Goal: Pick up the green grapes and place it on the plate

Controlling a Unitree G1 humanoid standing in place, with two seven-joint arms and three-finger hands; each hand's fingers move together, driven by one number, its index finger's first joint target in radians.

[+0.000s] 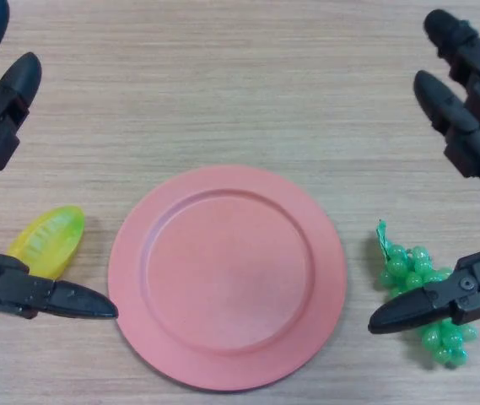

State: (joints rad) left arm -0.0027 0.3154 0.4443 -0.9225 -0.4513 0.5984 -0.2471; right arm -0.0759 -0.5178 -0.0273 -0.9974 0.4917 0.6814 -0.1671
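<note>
**A:** Pale wood-grain desk [240, 84] under you, with a pink plate [227, 274] sitting in the middle and nothing on it yet. Where are your grapes?

**B:** The green grapes [417, 274] lie on the desk just beside the plate's right edge, apart from the rim. Your right hand [476, 291] hangs over them with its fingers spread and straight, thumb crossing in front of the bunch, gripping nothing.

**A:** And your left hand?

**B:** Your left hand [8, 287] is at the far left, also spread wide and empty, its thumb pointing towards the plate. A yellow-green piece of toy fruit [50, 239] lies beside it; leave that alone.

**A:** How will the bunch behave when you take it?

**B:** It looks like a glossy plastic model, so I'd expect it to be light, bumpy and a little slippery. The berries may flex against one another, so a pinch on a single berry would probably roll off.

**A:** So where should you hold?

**B:** Close thumb and fingers across the thick upper middle of the bunch, below the small stalk at the top. The stalk looks too thin for those broad fingers.
</note>
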